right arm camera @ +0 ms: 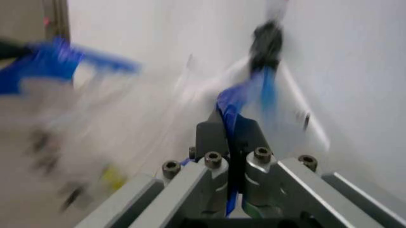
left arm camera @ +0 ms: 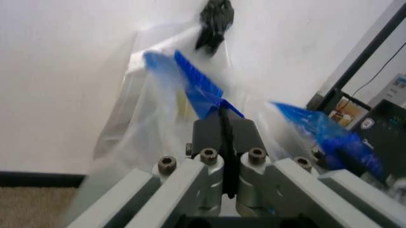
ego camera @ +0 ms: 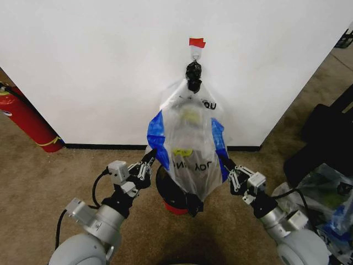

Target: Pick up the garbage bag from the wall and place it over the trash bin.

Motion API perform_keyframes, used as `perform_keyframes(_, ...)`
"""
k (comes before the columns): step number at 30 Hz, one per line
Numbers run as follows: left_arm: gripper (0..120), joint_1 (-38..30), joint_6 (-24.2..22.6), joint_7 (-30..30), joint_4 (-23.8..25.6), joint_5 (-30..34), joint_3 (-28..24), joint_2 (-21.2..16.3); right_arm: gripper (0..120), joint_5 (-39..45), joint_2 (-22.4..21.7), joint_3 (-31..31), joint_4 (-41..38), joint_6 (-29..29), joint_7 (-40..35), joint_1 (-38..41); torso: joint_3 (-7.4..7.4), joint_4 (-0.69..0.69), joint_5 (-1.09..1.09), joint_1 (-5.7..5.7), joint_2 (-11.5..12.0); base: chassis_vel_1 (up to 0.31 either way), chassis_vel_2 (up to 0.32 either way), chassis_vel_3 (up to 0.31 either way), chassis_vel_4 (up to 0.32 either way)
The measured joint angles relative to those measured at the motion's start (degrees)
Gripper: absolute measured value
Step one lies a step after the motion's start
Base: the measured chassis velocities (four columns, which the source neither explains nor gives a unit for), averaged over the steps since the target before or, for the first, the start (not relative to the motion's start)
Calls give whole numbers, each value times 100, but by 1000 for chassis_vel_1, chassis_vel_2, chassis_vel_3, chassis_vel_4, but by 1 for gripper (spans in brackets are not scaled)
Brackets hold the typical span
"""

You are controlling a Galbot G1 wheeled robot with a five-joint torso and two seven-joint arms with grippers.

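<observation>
Against the white wall (ego camera: 99, 66) in the centre of the head view hangs the garbage bag (ego camera: 190, 160), a thin translucent plastic bag with black lettering, a yellow patch and blue handle parts on both sides. Its black knotted top (ego camera: 193, 75) sits just under a small hook (ego camera: 196, 51) with a strip of red tape, above centre in the frame. The lower part of the bag drapes in front of the trash bin (ego camera: 172, 196), a small black bin with a red base standing on the brown carpet (ego camera: 38, 182) at lower centre.

At the lower left of the frame, the left gripper (ego camera: 150, 159) reaches to the bag's left blue edge; in the left wrist view its fingers (left arm camera: 223, 135) are pressed together on a fold of blue plastic. At the lower right, the right gripper (ego camera: 226, 163) meets the bag's right blue edge, and the right wrist view shows its fingers (right arm camera: 228, 137) likewise clamped on a blue strip of the bag.

At the far left edge, a red fire extinguisher (ego camera: 25, 118) leans by the wall. At the lower right corner lies a clear stuffed bag (ego camera: 325, 199).
</observation>
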State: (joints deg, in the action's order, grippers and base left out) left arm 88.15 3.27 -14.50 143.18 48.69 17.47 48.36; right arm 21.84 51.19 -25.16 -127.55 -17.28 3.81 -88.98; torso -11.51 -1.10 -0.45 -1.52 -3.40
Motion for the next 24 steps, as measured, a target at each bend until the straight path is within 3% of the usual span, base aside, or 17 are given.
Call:
perform_keyframes(7,0,-268,-242,-186,29,472,330,-185,0,1024,-271,-356,-880,625,-375,446,-1,-1,-1,-1,0,0,0,0,0)
perform_keyframes(14,0,-548,-309,-218,27,799,531,-264,0,1678,-521,-572,-1280,934,-516,727,-1,-1,-1,-1,1,0,0,0,0)
perform_keyframes(24,0,-1098,-348,-234,18,903,66,-195,0,1698,-528,-621,-1186,966,-553,790,-1,-1,0,-1,1,0,0,0,0)
